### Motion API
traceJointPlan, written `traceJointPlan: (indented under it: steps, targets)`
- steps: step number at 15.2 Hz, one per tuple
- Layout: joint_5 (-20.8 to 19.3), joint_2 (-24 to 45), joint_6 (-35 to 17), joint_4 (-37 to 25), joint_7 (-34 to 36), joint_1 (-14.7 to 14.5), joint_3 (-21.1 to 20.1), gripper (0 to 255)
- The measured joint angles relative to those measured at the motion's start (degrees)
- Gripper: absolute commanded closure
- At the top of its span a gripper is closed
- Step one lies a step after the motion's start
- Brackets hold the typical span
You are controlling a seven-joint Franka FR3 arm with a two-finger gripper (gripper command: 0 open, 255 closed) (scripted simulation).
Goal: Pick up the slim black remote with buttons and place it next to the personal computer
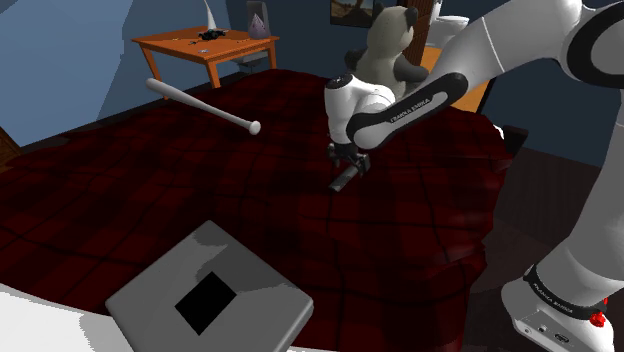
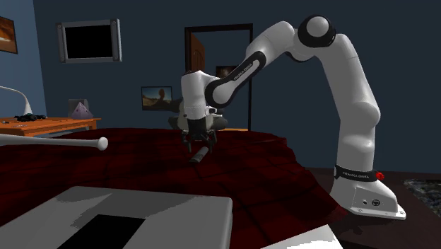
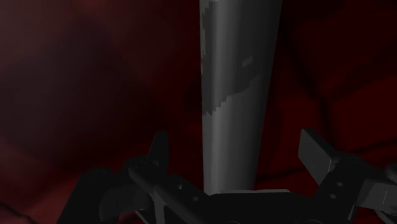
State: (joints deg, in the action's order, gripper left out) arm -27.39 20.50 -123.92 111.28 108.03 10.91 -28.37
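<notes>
The remote (image 1: 345, 181), slim and dark grey, lies mid-bed on the red plaid cover (image 1: 150, 190). A grey computer (image 1: 210, 300) sits well apart from it at the bed's near edge. A pale bat (image 1: 200, 103) lies off toward the orange table (image 1: 205, 48), and a plush bear (image 1: 390, 45) sits behind the arm. The claw (image 3: 235, 143) hangs just over the remote, fingers (image 3: 159, 149) spread wide to either side of it, not touching it and gripping nothing.
</notes>
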Motion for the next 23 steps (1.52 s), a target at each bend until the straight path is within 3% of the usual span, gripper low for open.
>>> traceJointPlan:
  steps: [7, 8, 17, 23]
  targets:
    - [-0.3, 0.4, -0.5, 0.1, 0.1, 0.0, 0.2, 0]
    - [-0.3, 0.4, -0.5, 0.1, 0.1, 0.0, 0.2, 255]
    - [-0.6, 0.0, -1.0, 0.0, 0.8, -0.2, 0.2, 255]
    - [1.2, -1.5, 1.7, -0.6, -1.2, 0.4, -0.5, 255]
